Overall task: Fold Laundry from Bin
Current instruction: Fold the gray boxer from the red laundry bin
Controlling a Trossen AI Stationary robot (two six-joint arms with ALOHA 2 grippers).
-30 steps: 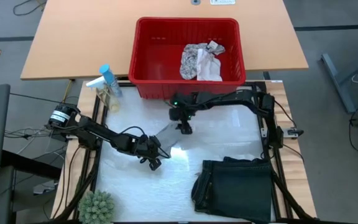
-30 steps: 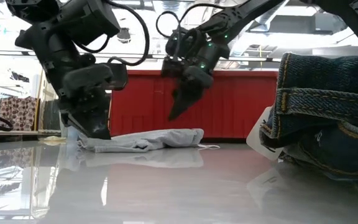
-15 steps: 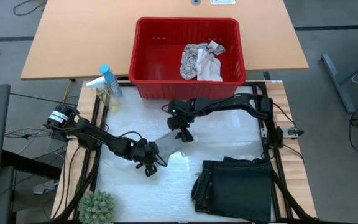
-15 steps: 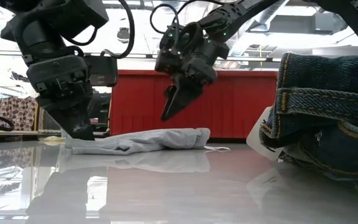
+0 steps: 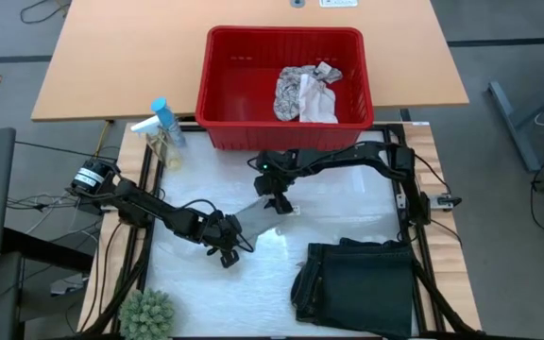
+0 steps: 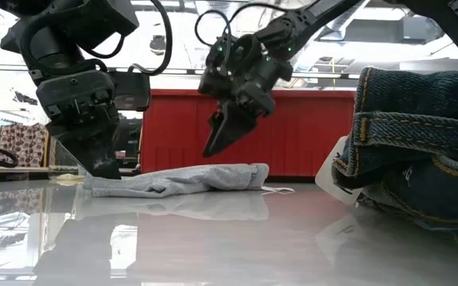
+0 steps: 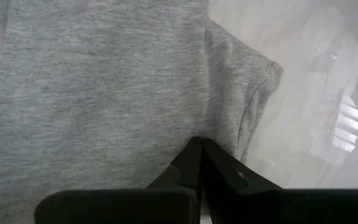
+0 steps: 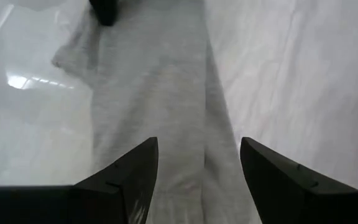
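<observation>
Both arms reach inward, tools low over the worktop.
The left tool (image 5: 227, 247) is pressed down with its fingers (image 7: 199, 163) closed together; the right tool (image 5: 279, 201) hovers just above, angled downward, its fingers (image 8: 132, 168) spread wide apart.

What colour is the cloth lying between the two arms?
Plain light grey cloth, clearest in the left wrist view.

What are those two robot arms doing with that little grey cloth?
They are folding laundry. The left gripper has its fingers pinched shut on one end of the small grey cloth, which lies flat on the white table. The right gripper hangs just above the cloth's other end with its fingers open, holding nothing. A dark garment already sits folded nearby, and a patterned cloth waits in the red bin.
</observation>
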